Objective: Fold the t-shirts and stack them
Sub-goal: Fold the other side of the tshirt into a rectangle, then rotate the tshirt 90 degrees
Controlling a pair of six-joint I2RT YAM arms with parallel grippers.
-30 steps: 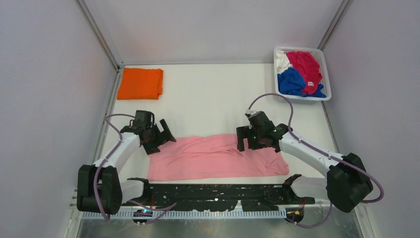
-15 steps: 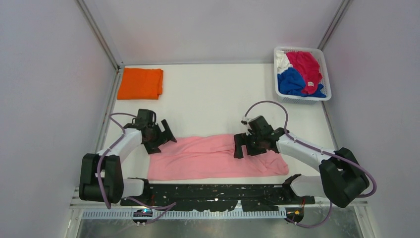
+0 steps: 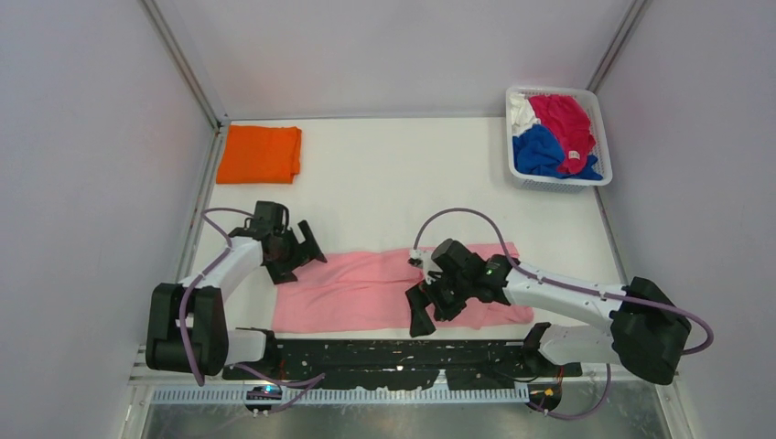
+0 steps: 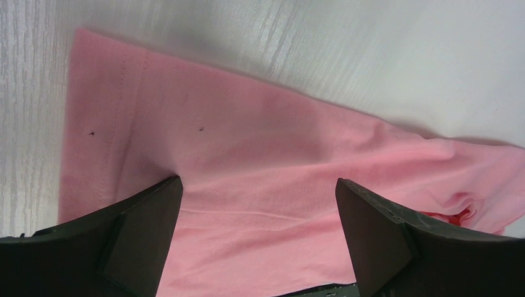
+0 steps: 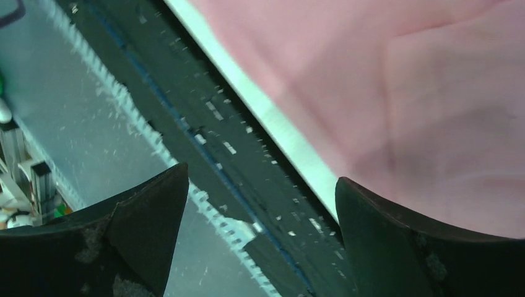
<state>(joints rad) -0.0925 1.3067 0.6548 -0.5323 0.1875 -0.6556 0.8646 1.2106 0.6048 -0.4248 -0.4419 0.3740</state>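
Note:
A light pink t-shirt [image 3: 366,291] lies as a long folded strip across the near part of the white table. My left gripper [image 3: 300,260] is open and empty over its left end; in the left wrist view [image 4: 257,181] the pink cloth [image 4: 247,154] spreads between the fingers. My right gripper [image 3: 422,311] is open and empty over the shirt's near edge, right of its middle; in the right wrist view [image 5: 261,176] the pink cloth [image 5: 421,93] lies to the upper right. A folded orange t-shirt [image 3: 259,153] lies at the back left.
A white mesh basket [image 3: 558,182] at the back right holds magenta-red [image 3: 563,119], royal blue [image 3: 538,151] and white [image 3: 522,110] shirts. A black base plate [image 3: 403,352] runs along the near edge, also in the right wrist view [image 5: 204,124]. Grey walls stand close on both sides.
My right gripper has swung left and towards the near edge, from the shirt's far right part to its near edge. The left gripper has barely moved. The shirt lies as before.

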